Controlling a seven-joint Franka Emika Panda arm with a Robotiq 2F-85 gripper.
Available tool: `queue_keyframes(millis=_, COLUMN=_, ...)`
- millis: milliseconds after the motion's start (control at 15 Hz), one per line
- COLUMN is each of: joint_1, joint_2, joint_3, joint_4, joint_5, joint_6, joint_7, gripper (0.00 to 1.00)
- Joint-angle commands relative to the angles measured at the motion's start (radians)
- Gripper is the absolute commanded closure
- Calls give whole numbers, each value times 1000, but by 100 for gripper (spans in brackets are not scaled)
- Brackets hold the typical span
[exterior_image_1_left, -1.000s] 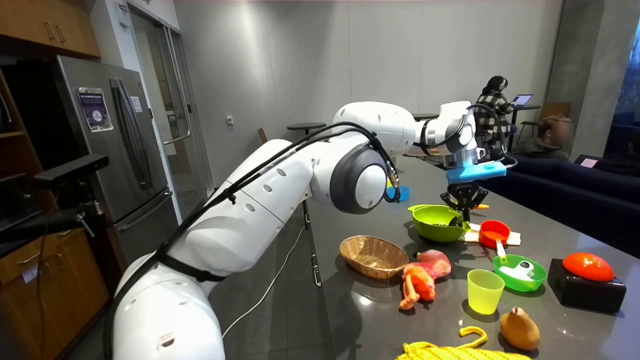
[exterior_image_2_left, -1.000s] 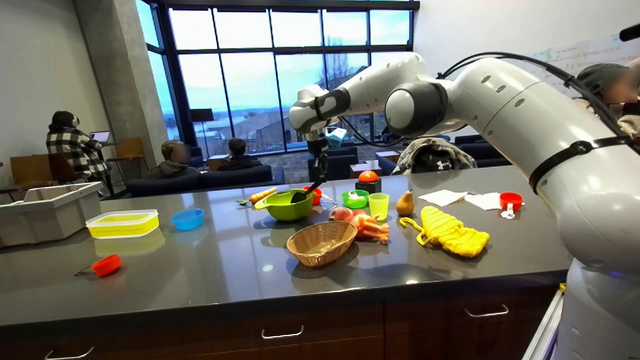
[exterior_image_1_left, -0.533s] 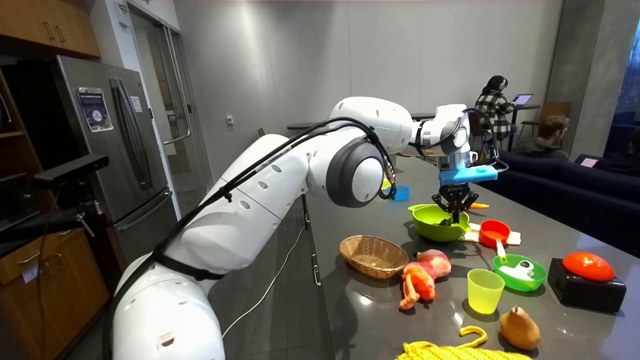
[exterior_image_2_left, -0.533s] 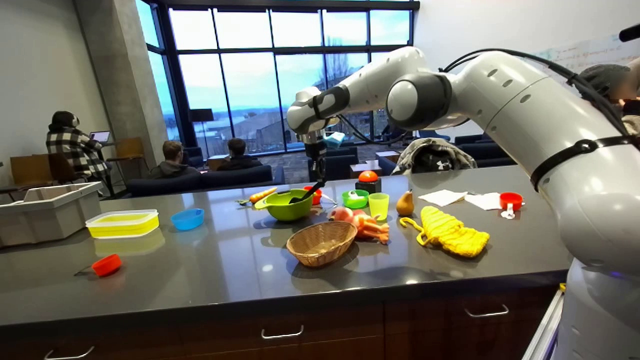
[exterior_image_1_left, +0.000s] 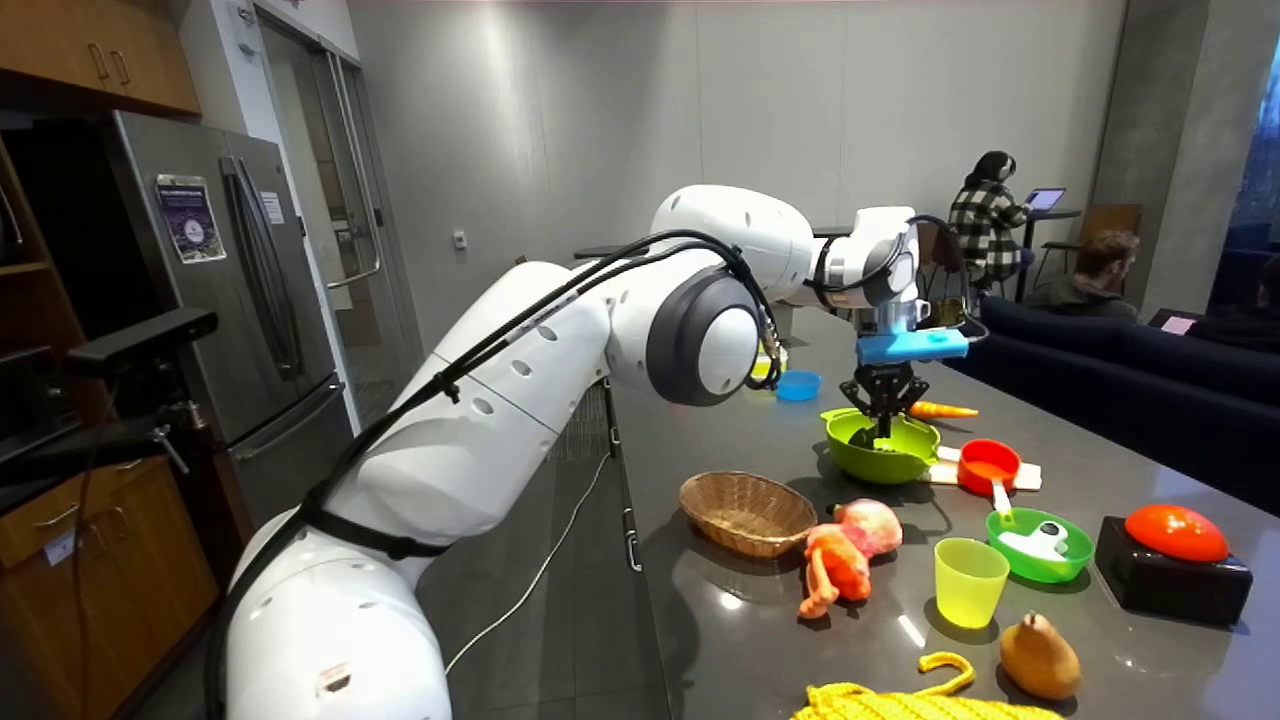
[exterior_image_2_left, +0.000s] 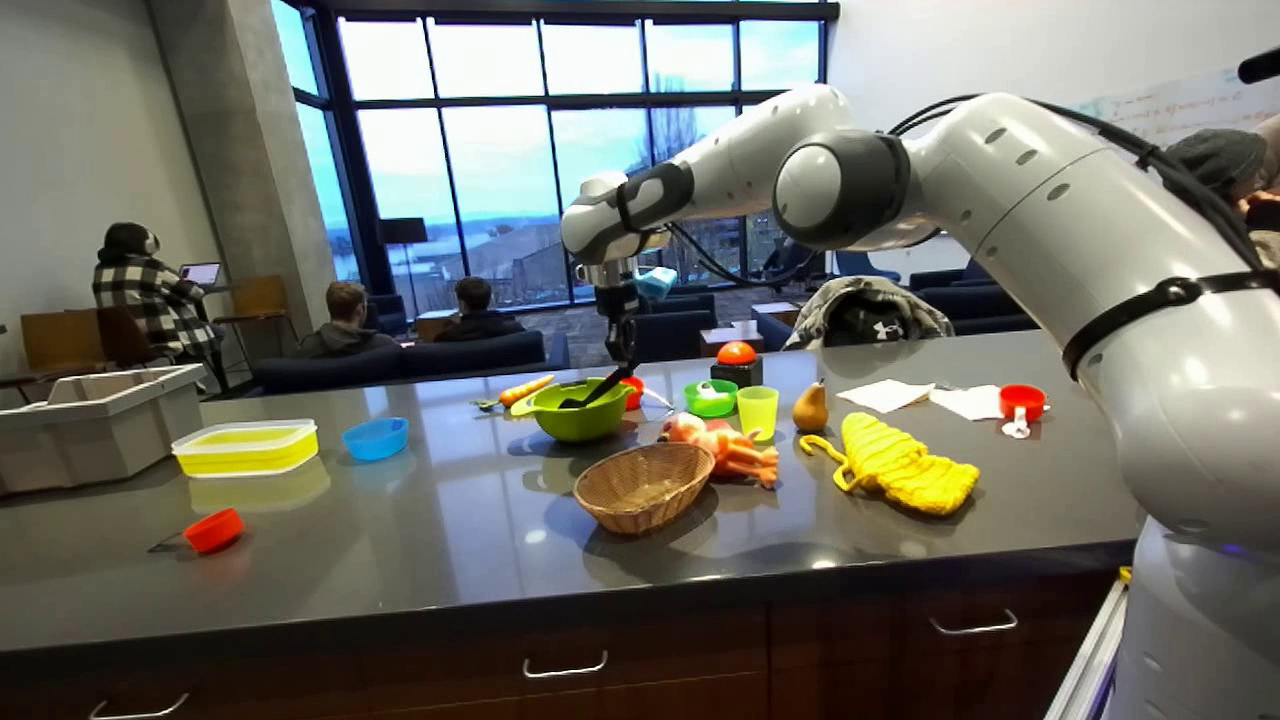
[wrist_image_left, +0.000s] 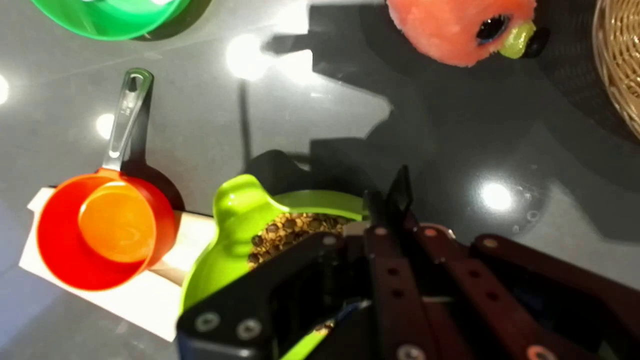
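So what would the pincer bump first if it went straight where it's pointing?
Probably the green bowl: the pincer points down at it, holding a black spoon that reaches inside. Depth is unclear, so it might meet the brown bits in there first.

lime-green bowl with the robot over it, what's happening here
A robot arm is handling a black spoon-like utensil: its gripper is shut on the handle, and the utensil's head is down inside the lime-green bowl. In the wrist view, the bowl holds small brown, bean-like pieces. It stands on a dark countertop; a red measuring cup, a wicker basket and a plush flamingo are nearby.
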Motion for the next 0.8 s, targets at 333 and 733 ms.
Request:
queue_keyframes(millis=333, joint_1=-2, joint_2=-13, joint_3=34, joint_4=9, joint_5=7, joint_6=44, joint_7=-8, gripper=99)
queue_keyframes(millis=733, joint_1=-33, joint_2=36, joint_3=32, joint_4=57, joint_5=29, joint_6=134, joint_7=11, gripper=99)
